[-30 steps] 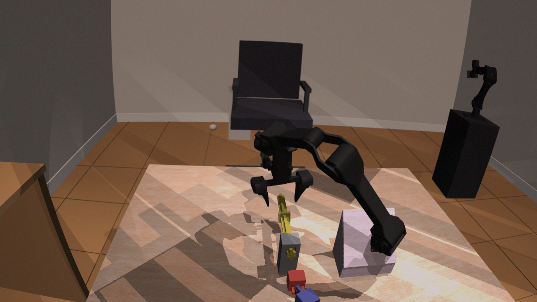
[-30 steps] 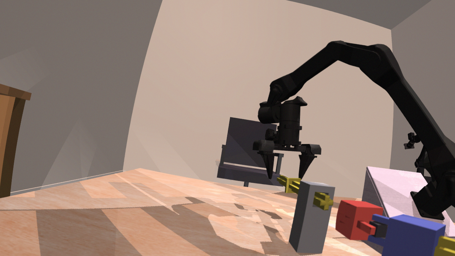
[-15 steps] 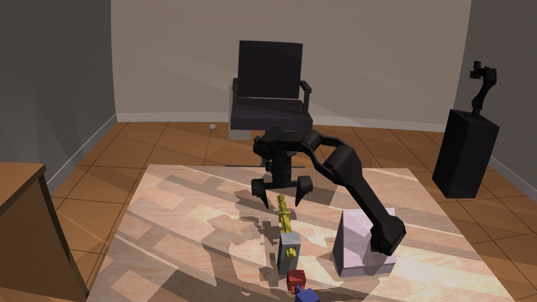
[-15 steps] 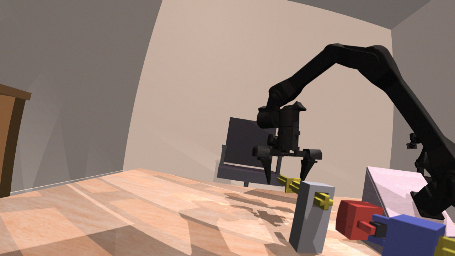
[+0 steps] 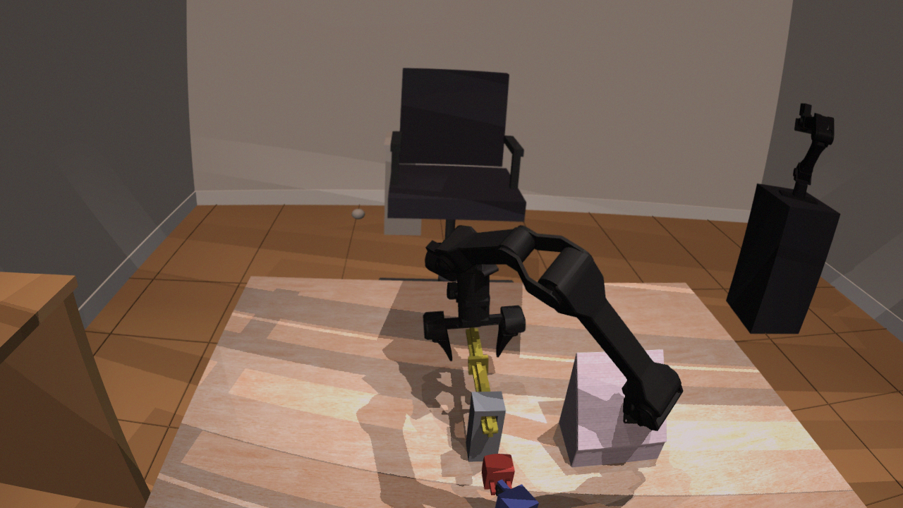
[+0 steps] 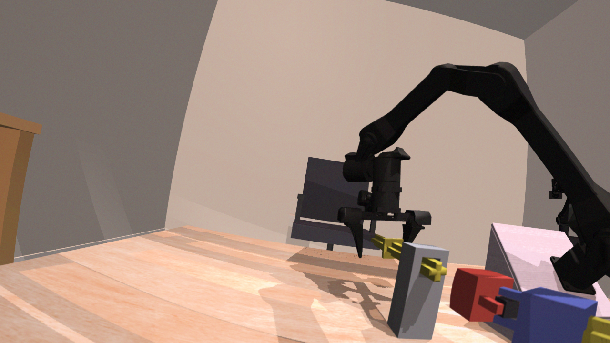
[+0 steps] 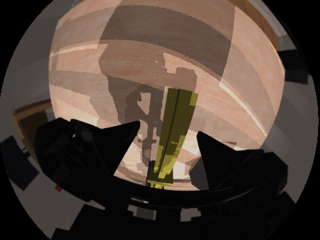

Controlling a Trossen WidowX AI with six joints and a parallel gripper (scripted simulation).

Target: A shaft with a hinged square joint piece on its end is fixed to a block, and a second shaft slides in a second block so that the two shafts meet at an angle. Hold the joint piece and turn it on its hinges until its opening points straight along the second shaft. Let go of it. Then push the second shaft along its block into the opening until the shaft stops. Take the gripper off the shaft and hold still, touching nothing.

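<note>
My gripper (image 5: 474, 357) (image 6: 383, 249) (image 7: 169, 129) is open, its fingers on either side of the rear part of the yellow second shaft (image 5: 480, 377) (image 6: 431, 269) (image 7: 175, 120), behind the shaft's square collar; no contact shows. The shaft runs through the upright grey block (image 5: 477, 435) (image 6: 415, 298), and its cross-shaped front end sticks out towards the red joint piece (image 5: 498, 470) (image 6: 463, 292), with a gap between. The red piece hinges on a black centre part (image 6: 509, 307) to the blue piece (image 5: 516, 497) (image 6: 554, 315). Its opening is hidden. The fixed first shaft (image 6: 600, 332) shows only at the image edge.
The arm's base stands on a sloped pale pink block (image 5: 606, 391) (image 6: 526, 243) to the right of the grey block. All stands on a wooden table top (image 5: 283, 391) (image 6: 127, 289). A dark chair (image 5: 453, 120) (image 6: 324, 191) is behind the table.
</note>
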